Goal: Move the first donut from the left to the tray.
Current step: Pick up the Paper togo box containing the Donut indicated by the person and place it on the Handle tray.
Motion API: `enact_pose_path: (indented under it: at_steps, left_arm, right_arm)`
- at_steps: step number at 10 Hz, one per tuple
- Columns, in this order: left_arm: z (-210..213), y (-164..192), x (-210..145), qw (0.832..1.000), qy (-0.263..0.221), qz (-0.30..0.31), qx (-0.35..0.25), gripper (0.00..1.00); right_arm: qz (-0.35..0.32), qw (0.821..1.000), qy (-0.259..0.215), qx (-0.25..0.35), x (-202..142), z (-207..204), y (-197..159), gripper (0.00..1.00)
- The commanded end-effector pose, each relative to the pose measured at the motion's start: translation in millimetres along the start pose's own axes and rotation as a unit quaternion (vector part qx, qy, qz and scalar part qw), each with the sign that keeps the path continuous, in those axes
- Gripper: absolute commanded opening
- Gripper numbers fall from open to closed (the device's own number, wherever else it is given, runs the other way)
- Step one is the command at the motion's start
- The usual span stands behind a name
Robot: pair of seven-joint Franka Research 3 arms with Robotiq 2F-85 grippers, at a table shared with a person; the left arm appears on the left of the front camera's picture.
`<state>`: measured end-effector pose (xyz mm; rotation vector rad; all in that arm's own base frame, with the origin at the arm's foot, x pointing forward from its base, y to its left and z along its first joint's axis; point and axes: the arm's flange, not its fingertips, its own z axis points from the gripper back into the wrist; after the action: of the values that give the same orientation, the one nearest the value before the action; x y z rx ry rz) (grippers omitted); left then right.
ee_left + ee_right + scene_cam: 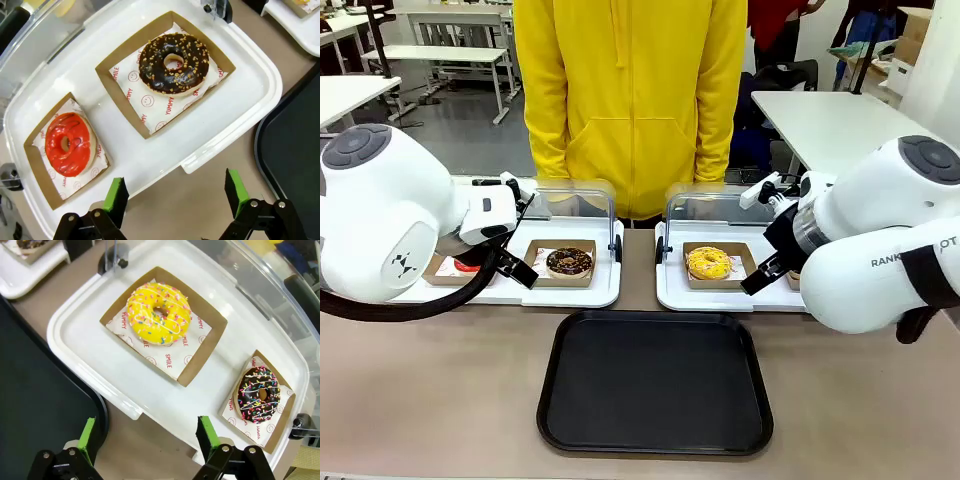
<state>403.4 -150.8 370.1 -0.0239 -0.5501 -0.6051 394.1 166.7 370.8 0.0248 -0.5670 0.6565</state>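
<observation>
The red-iced donut [67, 144] lies in its small brown cardboard tray at the left end of a white tray [235, 100]. My left gripper [175, 192] hovers open over that tray's near rim, to the right of the donut and not touching it. From the front, the red donut [467, 266] peeks out from behind my left arm, with the left gripper [517, 268] beside it. The large black tray [655, 380] sits bare at the table's front middle. My right gripper [145, 432] is open above the other white tray's near edge, holding nothing.
A chocolate nut donut [173, 63] sits to the right of the red one. A yellow donut [159, 314] and a sprinkled chocolate donut [258, 394] lie in the right white tray [665, 295]. Clear lids stand raised behind both. A person in a yellow hoodie [630, 100] stands at the far side.
</observation>
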Motion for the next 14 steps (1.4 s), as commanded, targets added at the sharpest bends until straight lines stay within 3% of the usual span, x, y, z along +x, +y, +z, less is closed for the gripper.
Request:
enact_pose_path:
  at_steps: [1, 9, 10, 12, 14]
  left_arm:
    - [0, 0, 0, 1.000, 0.000, 0.000, 0.000, 1.00]
    - [0, 0, 0, 1.000, 0.000, 0.000, 0.000, 1.00]
    - [16, 1, 12, 1.000, -0.005, -0.012, -0.013, 1.00]
    - [65, 25, 43, 0.999, -0.015, 0.001, -0.031, 1.00]
    - [107, 59, 59, 0.996, -0.016, -0.001, -0.086, 1.00]
  right_arm:
    - [0.000, 1.000, 0.000, 0.000, 0, 0, 0, 1.00]
    - [0.000, 1.000, 0.000, 0.000, 0, 0, 0, 1.00]
    - [0.000, 1.000, 0.000, 0.000, 0, 0, 0, 1.00]
    - [-0.012, 0.999, -0.018, 0.044, 39, 49, -47, 1.00]
    - [-0.023, 0.995, -0.046, 0.091, 42, 95, -96, 1.00]
